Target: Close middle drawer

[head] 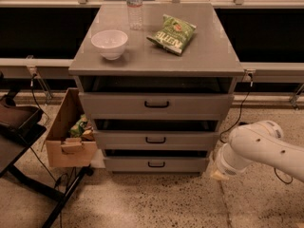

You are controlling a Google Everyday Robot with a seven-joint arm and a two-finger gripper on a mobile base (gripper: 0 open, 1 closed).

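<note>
The middle drawer (156, 139) is the grey front with a small black bar handle, between the top drawer (156, 104) and the bottom drawer (156, 164) of the grey cabinet. A dark gap shows above its front and its tray is hidden. My white arm (259, 148) comes in from the right edge. Its gripper end (219, 174) hangs low, just right of the cabinet's lower right corner, apart from the drawer fronts.
On the cabinet top (213, 56) stand a white bowl (109, 43), a water bottle (134, 6) and a green snack bag (172, 33). An open cardboard box (69, 137) with items sits left of the cabinet. A dark folding stand (19, 132) is at far left. Cables (237, 113) run behind on the right.
</note>
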